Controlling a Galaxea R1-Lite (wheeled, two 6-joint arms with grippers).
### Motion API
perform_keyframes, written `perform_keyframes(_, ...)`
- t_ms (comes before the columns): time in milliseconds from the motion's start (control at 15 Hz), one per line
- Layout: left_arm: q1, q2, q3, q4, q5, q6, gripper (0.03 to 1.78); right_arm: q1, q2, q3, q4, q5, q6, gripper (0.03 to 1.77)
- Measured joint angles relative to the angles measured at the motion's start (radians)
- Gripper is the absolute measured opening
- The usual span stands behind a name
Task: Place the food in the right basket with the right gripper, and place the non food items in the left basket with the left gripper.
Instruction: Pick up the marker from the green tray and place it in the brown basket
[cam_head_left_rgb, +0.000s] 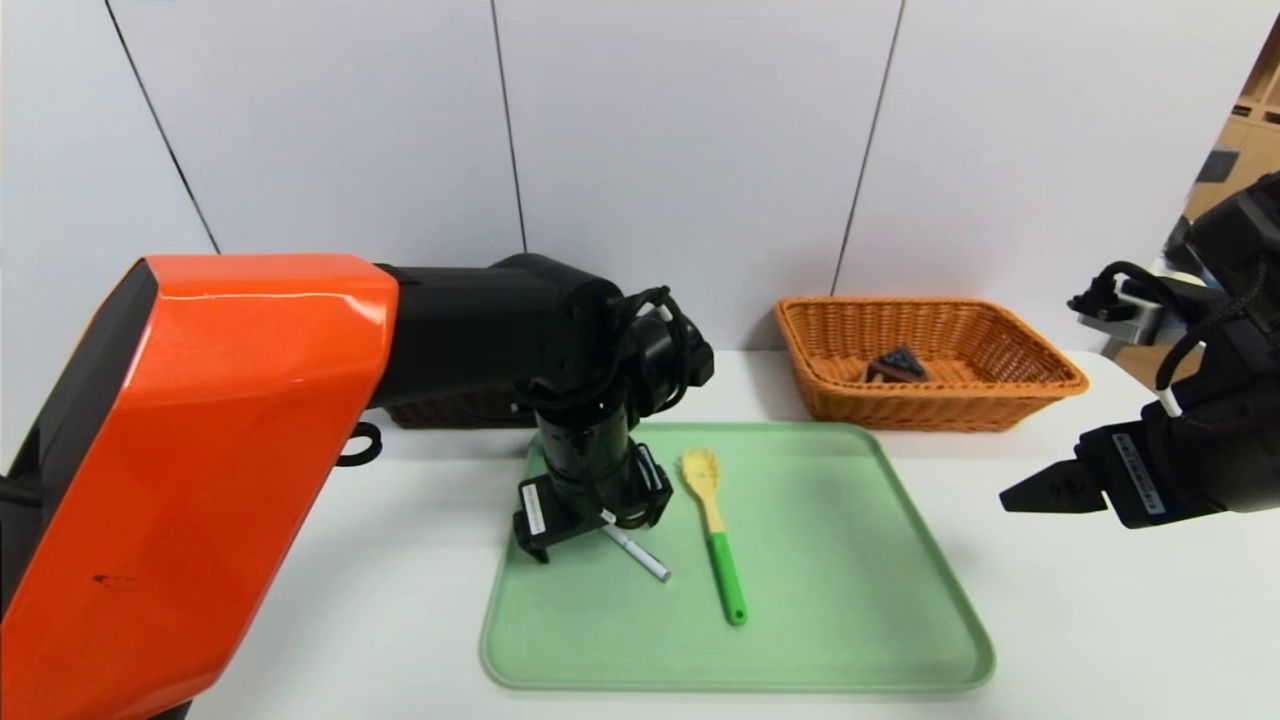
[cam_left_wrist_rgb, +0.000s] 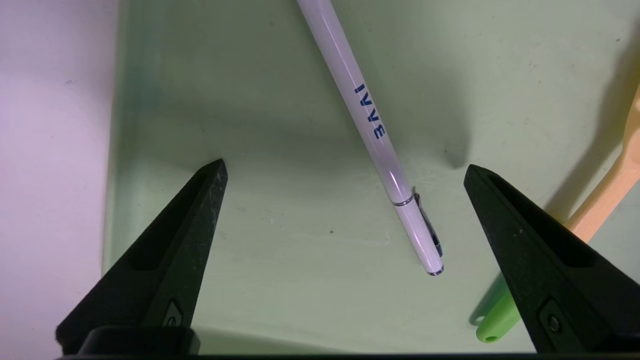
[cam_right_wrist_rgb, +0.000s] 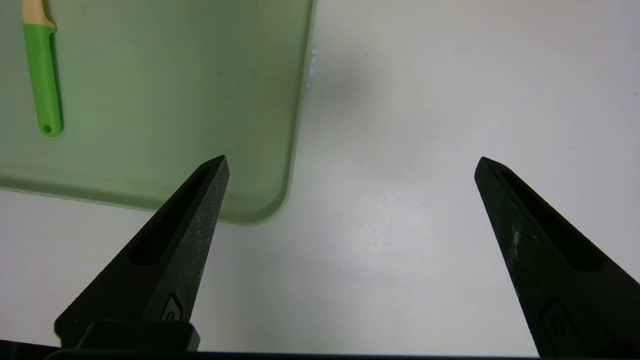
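Observation:
The food, a toy cake slice, lies inside the right basket, orange-tan wicker at the table's back. A white pen and a yellow spatula with a green handle lie on the green tray. My left gripper points down over the tray, open, with the pen's clip end between its fingers, untouched. The left basket, dark brown, shows only partly behind the left arm. My right gripper hangs open and empty over bare table right of the tray.
The tray sits mid-table on a white tabletop. A grey panelled wall stands right behind both baskets. The orange shell of my left arm fills the near left of the head view.

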Motion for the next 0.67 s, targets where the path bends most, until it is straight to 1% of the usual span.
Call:
perform_keyframes(333,0.0,0.006,0.0,0.011,0.002,0.046,1.69,0.0,0.007,-0.001,-0.006,0.0,-0.003,1.7)
perform_keyframes(667,0.0,0.007,0.0,0.022,0.004,0.067,1.69,0.001,0.015,-0.001,-0.015,-0.001,-0.004,1.7)
